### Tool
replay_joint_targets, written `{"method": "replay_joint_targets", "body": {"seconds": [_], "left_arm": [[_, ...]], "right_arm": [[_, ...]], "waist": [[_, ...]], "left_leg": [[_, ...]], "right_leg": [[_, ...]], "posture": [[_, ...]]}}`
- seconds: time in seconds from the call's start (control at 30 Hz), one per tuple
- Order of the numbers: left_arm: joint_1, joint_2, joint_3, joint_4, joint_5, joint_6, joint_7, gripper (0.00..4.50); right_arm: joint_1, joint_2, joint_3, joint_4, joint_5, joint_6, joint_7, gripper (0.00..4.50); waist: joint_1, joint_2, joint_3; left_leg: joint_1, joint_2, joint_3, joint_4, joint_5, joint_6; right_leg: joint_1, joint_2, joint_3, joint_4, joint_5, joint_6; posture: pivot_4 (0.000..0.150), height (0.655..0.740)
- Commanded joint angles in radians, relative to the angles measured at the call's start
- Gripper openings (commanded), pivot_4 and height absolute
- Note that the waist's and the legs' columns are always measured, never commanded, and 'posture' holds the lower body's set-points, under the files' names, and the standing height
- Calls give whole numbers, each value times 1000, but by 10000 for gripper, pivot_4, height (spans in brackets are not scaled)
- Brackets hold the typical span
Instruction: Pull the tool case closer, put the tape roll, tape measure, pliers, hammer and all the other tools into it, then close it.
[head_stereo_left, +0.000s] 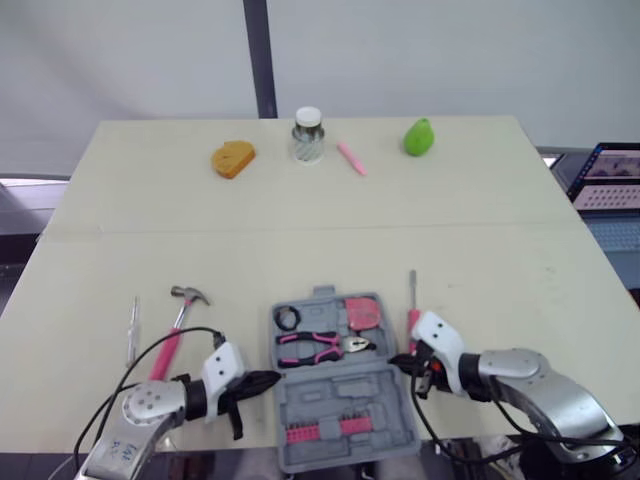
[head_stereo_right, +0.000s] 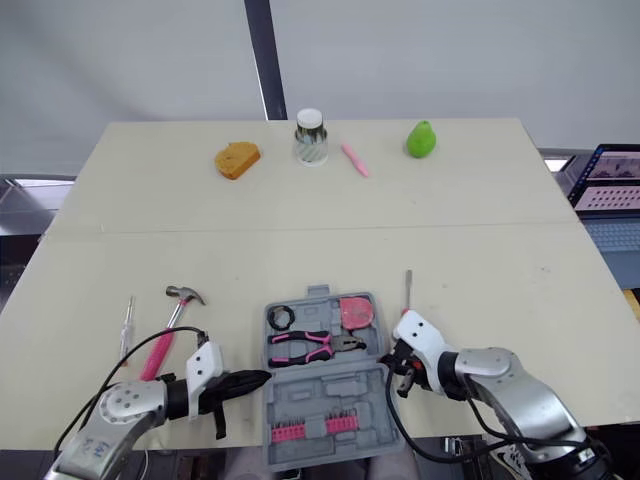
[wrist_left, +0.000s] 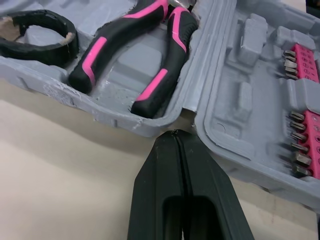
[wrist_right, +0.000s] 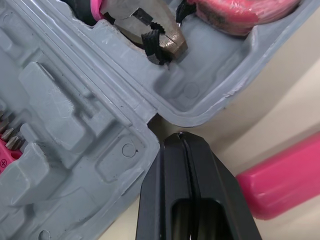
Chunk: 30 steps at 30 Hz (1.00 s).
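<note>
At the far left a thin screwdriver (head_stereo_left: 132, 330) and the hammer (head_stereo_left: 180, 318) lie on the table (head_stereo_left: 300, 230), both with the long axis running away from the robot. The hammer's head is at the far end and its pink handle is nearest the left gripper (head_stereo_left: 270, 380), so the left arm looks the better one for it. That gripper is pinched together and holds nothing, its tip at the hinge notch on the left edge of the open tool case (head_stereo_left: 345, 388). The case's far half holds the tape roll (head_stereo_left: 288, 318), pliers (head_stereo_left: 322, 347) and tape measure (head_stereo_left: 362, 312); the near half holds a pink bit strip (head_stereo_left: 325, 430). The right gripper (head_stereo_left: 397, 361), likewise pinched together and empty, meets the case's right hinge notch, with a pink-handled screwdriver (head_stereo_left: 411, 300) just beside it, pointing away
</note>
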Motion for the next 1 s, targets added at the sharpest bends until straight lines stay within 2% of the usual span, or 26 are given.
{"method": "replay_joint_targets", "body": {"seconds": [0.03,1.0], "left_arm": [[-18,-12,-14,-28,7,5,10,213],[-63,-33,-21,-104,0,108,63,213]], "right_arm": [[-10,7,5,-17,-2,1,-10,0],[-45,54,-8,0,-20,18,-44,0]], "waist": [[1,0,0],[0,0,0]], "left_leg": [[0,0,0,0,0,0],[0,0,0,0,1,0]], "right_leg": [[0,0,0,0,0,0],[0,1,-6,2,0,0]], "posture": [[1500,6950],[1500,6950]]}}
